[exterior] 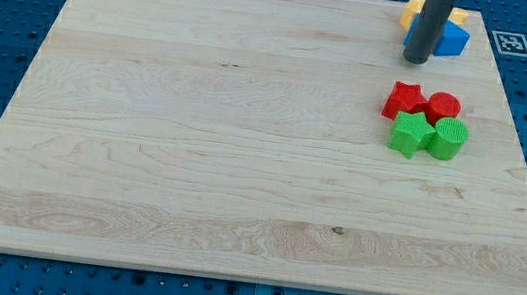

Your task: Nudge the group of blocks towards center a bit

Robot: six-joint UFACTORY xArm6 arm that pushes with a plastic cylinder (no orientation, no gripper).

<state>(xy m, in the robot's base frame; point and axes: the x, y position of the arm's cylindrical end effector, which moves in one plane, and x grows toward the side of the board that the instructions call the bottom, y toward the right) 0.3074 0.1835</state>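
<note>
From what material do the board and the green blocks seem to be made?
The board looks like pale wood with a matt finish: grain lines and a small dark knot show. The green star and green cylinder look like matt plastic, possibly 3D-printed: fine ridges run over their surfaces. My tip is above them, toward the view's top.

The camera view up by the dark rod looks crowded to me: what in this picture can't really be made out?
- Blue block, camera view: the rod covers its left part, so its shape is unclear.
- Yellow block, camera view: split by the rod; parts show on both sides.
- My tip: whether it touches the blue block cannot be told.
- Red cylinder: its lower part sits behind the green cylinder.
</note>
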